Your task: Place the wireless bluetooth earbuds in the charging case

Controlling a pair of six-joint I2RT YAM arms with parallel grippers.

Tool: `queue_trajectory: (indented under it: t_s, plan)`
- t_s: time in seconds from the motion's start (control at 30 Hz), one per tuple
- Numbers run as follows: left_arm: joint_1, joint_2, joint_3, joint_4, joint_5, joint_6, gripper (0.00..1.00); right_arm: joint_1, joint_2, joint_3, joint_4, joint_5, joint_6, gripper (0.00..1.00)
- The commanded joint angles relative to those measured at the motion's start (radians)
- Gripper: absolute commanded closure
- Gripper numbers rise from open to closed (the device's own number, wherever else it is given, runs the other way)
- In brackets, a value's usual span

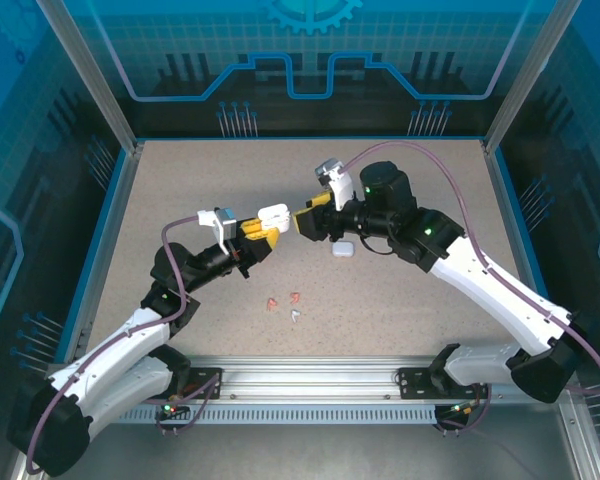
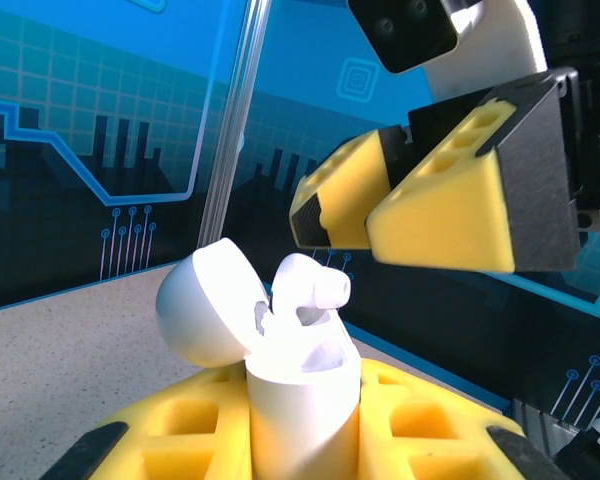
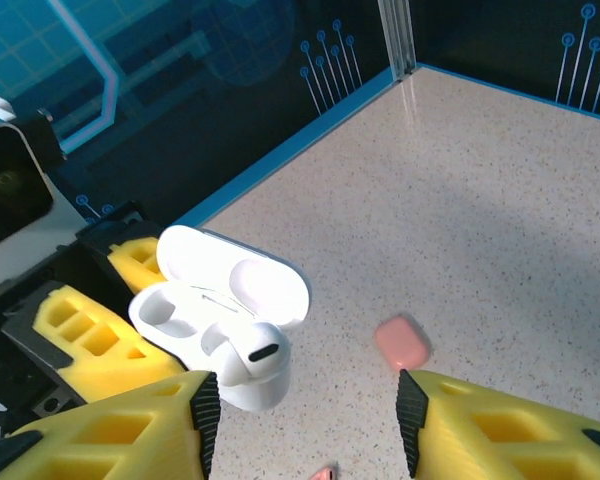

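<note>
Speckled surface (image 1: pixel 200 180) below, my left pincer (image 1: pixel 263 235) pinches the open charging case (image 1: pixel 273 214) aloft, one white earbud (image 3: pixel 250 355) proud of its well; my spread right pincer (image 1: pixel 305 222) should press it squarely home.

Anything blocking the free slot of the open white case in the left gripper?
Nothing visible. The white clamshell charging case sits lid-back in the left gripper; one white earbud occupies one slot, the other slot is bare. Right gripper: jaws open, empty.
</note>
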Motion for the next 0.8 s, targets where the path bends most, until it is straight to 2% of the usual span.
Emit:
queue_trajectory:
  t_s: [0.0,0.77]
  plan:
    - [-0.007,-0.007,0.005,0.053,0.0,0.005,1.0,-0.01,0.013,-0.002,-0.02,0.001,0.008,0.48]
    - [-0.008,-0.007,-0.005,0.039,-0.005,0.011,1.0,0.009,0.069,0.041,-0.003,-0.041,0.002,0.49]
